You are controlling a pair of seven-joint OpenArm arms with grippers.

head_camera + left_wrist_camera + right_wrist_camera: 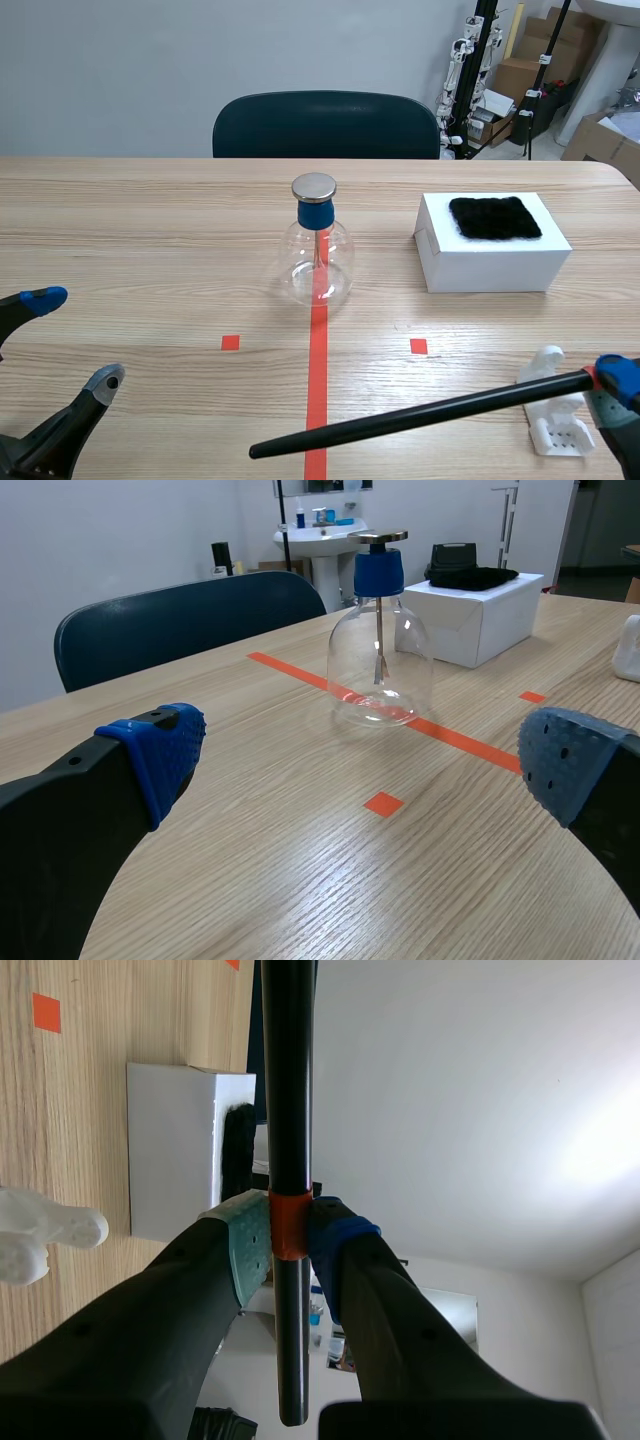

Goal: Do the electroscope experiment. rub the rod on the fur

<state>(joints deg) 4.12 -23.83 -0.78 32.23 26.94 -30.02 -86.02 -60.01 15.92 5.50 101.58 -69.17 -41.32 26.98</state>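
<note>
Inside flask (pixel 298 268), thin stem (pixel 321 246) (upright)

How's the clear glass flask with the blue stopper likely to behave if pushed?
The clear glass flask looks thin-walled, so probably fragile and light. Its round metal disc and blue stopper sit high, so a high push may tip it. Pushed low, it likely slides on the wooden table.

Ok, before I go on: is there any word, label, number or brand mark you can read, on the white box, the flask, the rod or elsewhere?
No text can be read in any view.
On the white box: nothing, the sides are plain.
On the flask: no print on the glass or the blue stopper.
On the rod: only an orange-red band, no writing.
On the cardboard boxes behind the table: too small to tell.
</note>
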